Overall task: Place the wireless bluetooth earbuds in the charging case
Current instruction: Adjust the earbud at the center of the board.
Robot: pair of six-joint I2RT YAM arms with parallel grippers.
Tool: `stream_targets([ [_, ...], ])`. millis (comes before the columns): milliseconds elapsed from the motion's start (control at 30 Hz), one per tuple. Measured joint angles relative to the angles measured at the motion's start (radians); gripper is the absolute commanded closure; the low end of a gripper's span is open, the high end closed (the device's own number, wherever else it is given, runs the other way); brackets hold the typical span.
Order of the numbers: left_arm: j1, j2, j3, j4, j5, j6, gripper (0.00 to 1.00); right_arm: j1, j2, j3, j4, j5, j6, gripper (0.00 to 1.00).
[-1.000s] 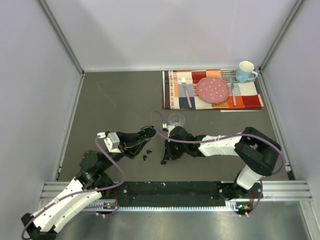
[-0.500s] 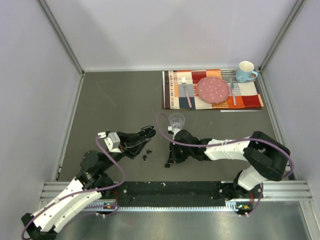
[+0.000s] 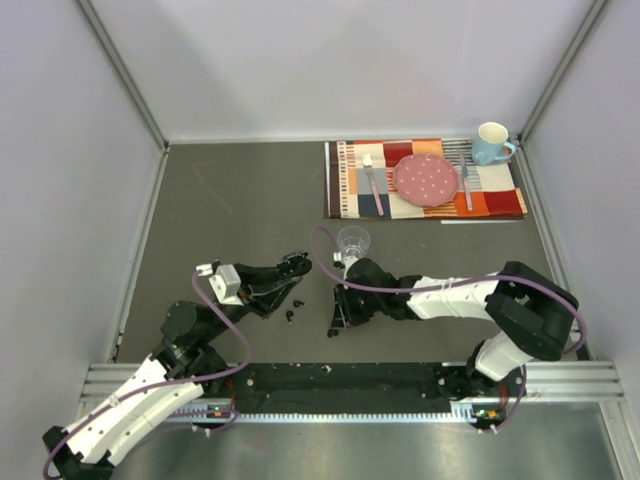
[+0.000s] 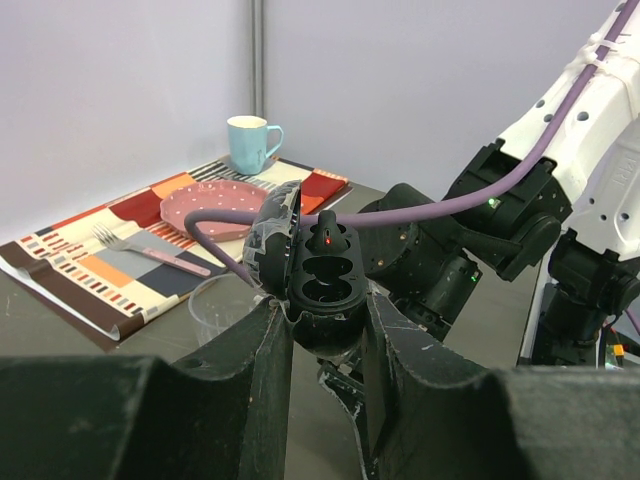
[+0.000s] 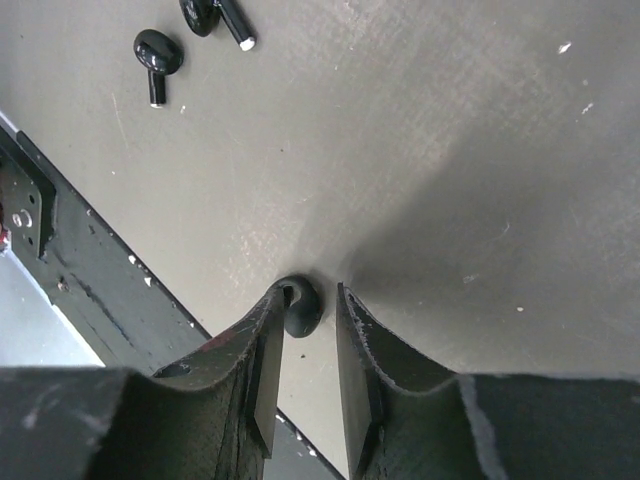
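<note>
the left gripper [image 4: 327, 318] is clamped on the flanks of the charging case [image 4: 325, 280] and holds it up off the table. the case is open, with its lid [image 4: 275, 235] swung back to the left in the left wrist view and its mouth facing that camera. its two wells sit one above the other, so its long axis runs roughly upright there. both wells show only bare black hollows, and a red light glows just above them. behind the case the clear cup [image 4: 215, 305] stands upright, and we cannot make out anything in it. further back the placemat [image 4: 90, 265] carries a pink plate [image 4: 205, 205], a fork [image 4: 150, 250] and a blue mug [image 4: 250, 143], whose inside we cannot see.

the right gripper [image 5: 303, 300] is down at the table [image 5: 480, 150], its fingers a narrow gap apart around the first earbud [image 5: 303, 312]. that bud lies on the table against one finger, with a sliver of table before the other, so we read it as not pinched. only its rounded body shows, and we cannot tell where its stem points. well apart from it lie the second earbud [image 5: 158, 52], its stem pointing down the picture, and the third earbud [image 5: 212, 12], its white-tipped stem slanting down and right.
</note>
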Motion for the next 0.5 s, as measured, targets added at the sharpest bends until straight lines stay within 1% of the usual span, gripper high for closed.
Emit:
stream_targets([
  [267,0.0,0.0,0.0,0.0,-0.003,-0.001,1.0,0.0,0.066,0.054,-0.009,-0.035,-0.034,0.72],
  [500,0.0,-0.015,0.0,-0.006,-0.01,0.0,1.0,0.0,0.07,0.057,-0.01,-0.045,-0.061,0.73],
])
